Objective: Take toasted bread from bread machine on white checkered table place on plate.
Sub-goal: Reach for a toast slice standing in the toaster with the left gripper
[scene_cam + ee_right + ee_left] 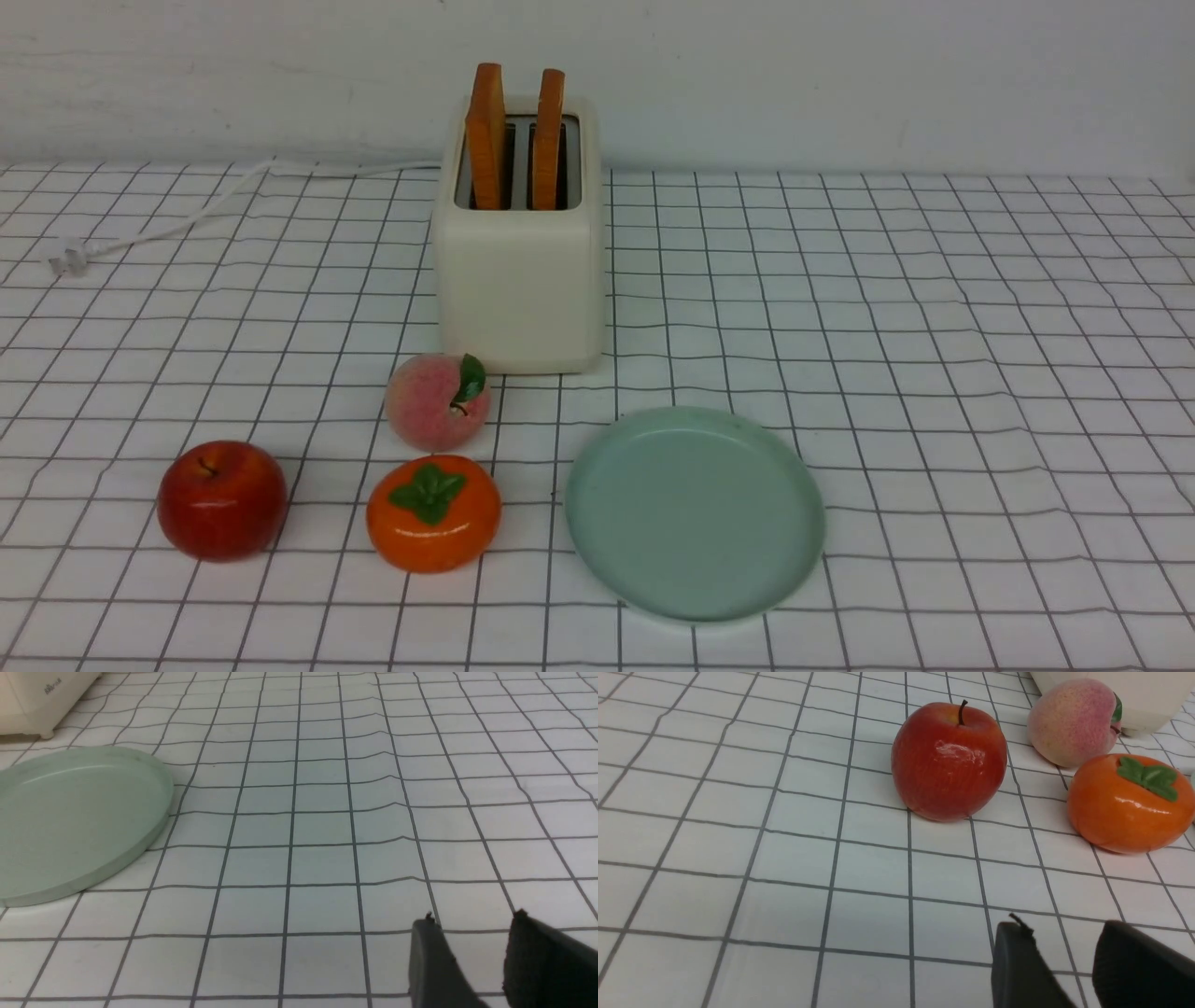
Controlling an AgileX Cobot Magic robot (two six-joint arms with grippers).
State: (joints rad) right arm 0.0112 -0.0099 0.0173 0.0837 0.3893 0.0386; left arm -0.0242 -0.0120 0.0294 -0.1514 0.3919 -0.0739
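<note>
Hovering empty, toast in the slots

My left claw [1062, 925] hangs parted and empty above the white checkered table [934, 327]. The toasted bread [485, 131] stands upright in the bread machine [518, 289]; the plate [695, 513] lies at its 5 o'clock. My right claw [473, 918] is parted, empty too.

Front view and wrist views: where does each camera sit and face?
Front view: between the arms, facing forward at bread machine, toasted bread, plate; no arm shows.
Left wrist view: low over table, facing apple, persimmon; open left gripper shows.
Right wrist view: low, facing plate; open right gripper shows.
Shared: plate, front and right.
</note>
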